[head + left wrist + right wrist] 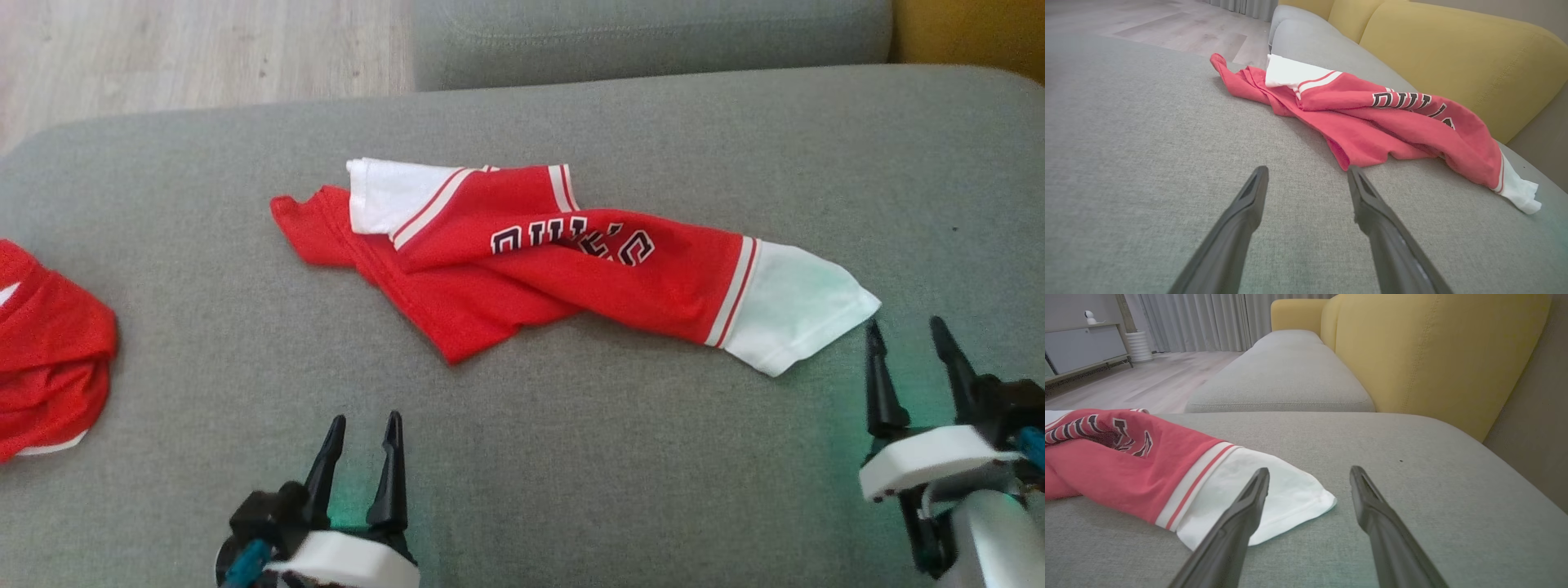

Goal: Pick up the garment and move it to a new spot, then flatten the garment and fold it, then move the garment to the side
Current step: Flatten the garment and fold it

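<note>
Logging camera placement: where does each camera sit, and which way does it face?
Head view: high, looking down at the seat and red jersey; left pincer and right pincer open at the bottom.
Left wrist view: low over the seat, facing the jersey between its fingers.
Right wrist view: low, facing the white sleeve and yellow backrest past its fingers.
All share the jersey.

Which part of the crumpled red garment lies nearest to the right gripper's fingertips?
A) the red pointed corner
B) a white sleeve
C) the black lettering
B: the white sleeve of the garment ends just beside the open right gripper, without touching it.
</note>
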Robot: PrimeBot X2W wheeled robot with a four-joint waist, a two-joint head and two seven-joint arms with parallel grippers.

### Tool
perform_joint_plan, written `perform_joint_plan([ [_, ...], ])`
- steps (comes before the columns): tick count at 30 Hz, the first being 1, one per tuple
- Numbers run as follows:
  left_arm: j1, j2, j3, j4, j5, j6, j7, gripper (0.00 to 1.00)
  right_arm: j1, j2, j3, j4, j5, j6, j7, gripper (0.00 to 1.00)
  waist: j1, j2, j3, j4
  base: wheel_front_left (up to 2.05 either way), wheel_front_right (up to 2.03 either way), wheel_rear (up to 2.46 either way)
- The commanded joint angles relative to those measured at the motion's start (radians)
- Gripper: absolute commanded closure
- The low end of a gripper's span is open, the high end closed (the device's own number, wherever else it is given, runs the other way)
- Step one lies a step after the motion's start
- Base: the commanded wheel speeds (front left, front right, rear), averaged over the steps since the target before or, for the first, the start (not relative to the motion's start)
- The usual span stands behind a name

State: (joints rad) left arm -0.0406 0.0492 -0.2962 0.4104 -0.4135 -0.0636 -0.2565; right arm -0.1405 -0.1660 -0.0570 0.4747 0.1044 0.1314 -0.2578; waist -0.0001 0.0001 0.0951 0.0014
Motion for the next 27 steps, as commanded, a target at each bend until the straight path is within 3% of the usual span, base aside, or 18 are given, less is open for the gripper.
perform_joint_plan([
  [1, -0.060, 0.001, 0.020, -0.020, -0.003, -0.008, -0.005, 0.00, -0.023, -0.001, 0.026, -0.036, -0.001, -0.001, -0.004, 0.00, 0.0001, -0.0001, 0.017, 0.000, 0.00, 0.00, 0.00],
  [15, -0.277, 0.001, -0.117, 0.183, -0.159, -0.060, -0.005, 0.00, -0.079, -0.015, 0.076, -0.057, 0.026, -0.001, -0.004, 0.00, 0.0001, -0.0001, 0.152, -0.061, 0.00, 0.00, 0.00],
  [25, -0.336, 0.001, -0.143, 0.178, -0.191, -0.067, -0.005, 0.00, -0.099, -0.017, 0.089, -0.055, 0.039, -0.001, -0.004, 0.00, 0.0001, -0.0001, 0.181, -0.086, 0.00, 0.00, 0.00],
  [26, -0.341, 0.001, -0.134, 0.163, -0.182, -0.067, -0.005, 0.08, -0.100, -0.017, 0.091, -0.054, 0.040, -0.001, -0.004, 0.00, 0.0001, -0.0001, 0.181, -0.086, 0.00, 0.00, 0.00],
  [27, -0.341, 0.001, -0.122, 0.147, -0.173, -0.067, -0.005, 0.41, -0.100, -0.016, 0.092, -0.053, 0.041, -0.001, -0.004, 0.00, 0.0001, -0.0001, 0.179, -0.086, 0.00, 0.00, 0.00],
])
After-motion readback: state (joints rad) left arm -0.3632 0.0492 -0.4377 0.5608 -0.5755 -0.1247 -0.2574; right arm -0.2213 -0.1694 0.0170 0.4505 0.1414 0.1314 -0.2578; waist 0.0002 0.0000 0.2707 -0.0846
